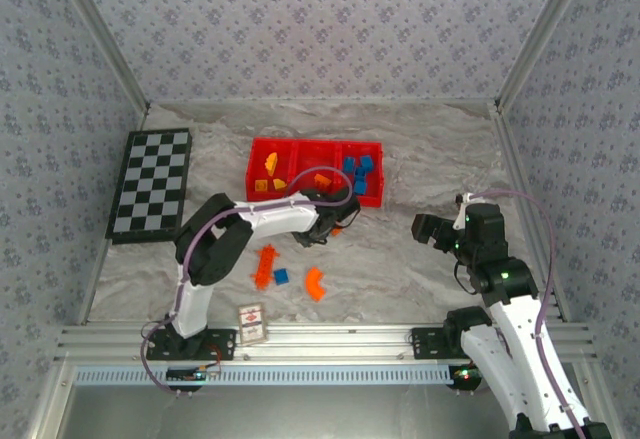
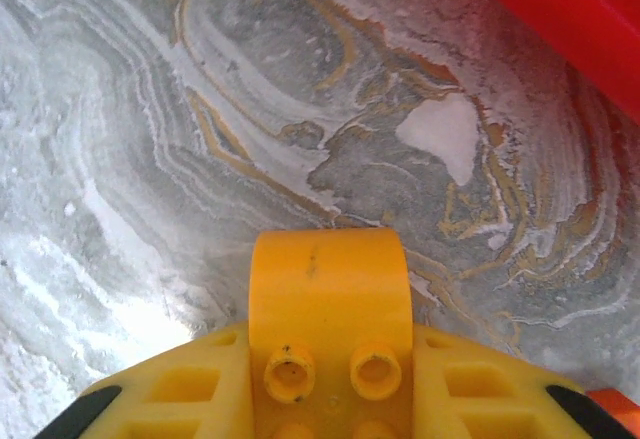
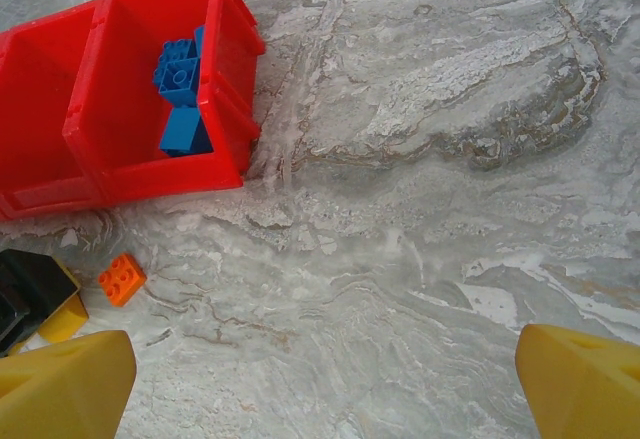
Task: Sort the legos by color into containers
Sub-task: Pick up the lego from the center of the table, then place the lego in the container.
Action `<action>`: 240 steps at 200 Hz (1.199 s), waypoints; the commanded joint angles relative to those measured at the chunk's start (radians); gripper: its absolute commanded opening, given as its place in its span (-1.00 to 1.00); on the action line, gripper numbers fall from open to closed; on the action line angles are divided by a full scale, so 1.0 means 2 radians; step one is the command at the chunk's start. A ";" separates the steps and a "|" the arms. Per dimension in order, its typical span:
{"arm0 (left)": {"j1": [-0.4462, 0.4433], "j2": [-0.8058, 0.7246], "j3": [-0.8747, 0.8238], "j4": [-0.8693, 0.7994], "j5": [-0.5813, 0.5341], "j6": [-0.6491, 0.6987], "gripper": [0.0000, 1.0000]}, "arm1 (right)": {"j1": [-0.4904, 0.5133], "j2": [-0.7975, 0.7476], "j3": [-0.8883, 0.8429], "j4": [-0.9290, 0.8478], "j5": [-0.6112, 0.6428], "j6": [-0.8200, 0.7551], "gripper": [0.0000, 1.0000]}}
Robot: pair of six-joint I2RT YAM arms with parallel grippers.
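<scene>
Nearest me on the grey marbled worktop (image 1: 420, 149): curved orange plastic brick (image 1: 315, 282), small blue square brick (image 1: 281, 276), long orange brick (image 1: 265, 264) — all loose, for later. Past them my left fingers (image 1: 337, 221) pinch a small yellow two-stud plastic brick (image 2: 330, 289), down near the worktop. A small orange square brick (image 3: 121, 279) sits just beside; don't drag it. My right fingers (image 1: 425, 227) are spread wide, holding nothing, well apart. Beyond: red three-compartment plastic tray (image 1: 310, 142). Plan — lift straight up w/ firm grip, clear the front wall, go to the left compartment w/ the other yellow bricks (image 1: 268, 164), release low so it won't bounce.
</scene>
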 commanded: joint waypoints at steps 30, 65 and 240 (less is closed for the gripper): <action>0.018 -0.026 -0.058 0.057 0.004 0.021 -0.64 | -0.004 -0.006 -0.002 0.005 -0.005 0.005 0.99; 0.028 -0.090 -0.078 0.059 -0.034 0.116 -0.60 | -0.003 -0.006 -0.003 0.006 -0.002 0.004 0.99; 0.245 -0.097 0.060 0.052 0.086 0.512 -0.43 | -0.006 -0.003 -0.004 0.005 0.005 0.005 0.99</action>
